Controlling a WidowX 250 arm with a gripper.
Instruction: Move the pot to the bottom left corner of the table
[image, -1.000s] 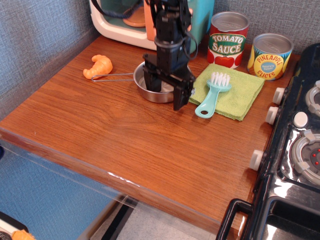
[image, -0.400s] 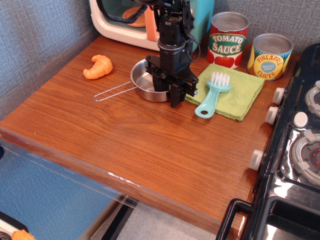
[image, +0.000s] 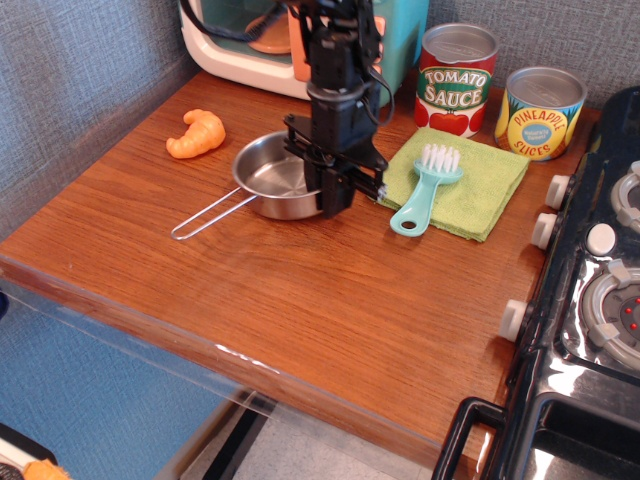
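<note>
The pot (image: 268, 178), a small shallow steel pan, sits on the brown wooden table (image: 300, 310) left of centre at the back. Its thin wire handle (image: 208, 216) points toward the front left. My black gripper (image: 323, 190) comes down from above at the pot's right rim. One finger is inside the pot and one outside, closed on the rim.
An orange croissant (image: 197, 132) lies left of the pot. A green cloth (image: 480, 185) with a teal brush (image: 425, 190) lies right of my gripper. The tomato sauce can (image: 456, 78), the pineapple can (image: 540, 112) and a toy oven (image: 235, 45) stand at the back. A black toy stove (image: 600, 300) is on the right.
The pot has moved left and toward the front with my gripper on its rim. Its handle has swung from pointing left to pointing front left.
</note>
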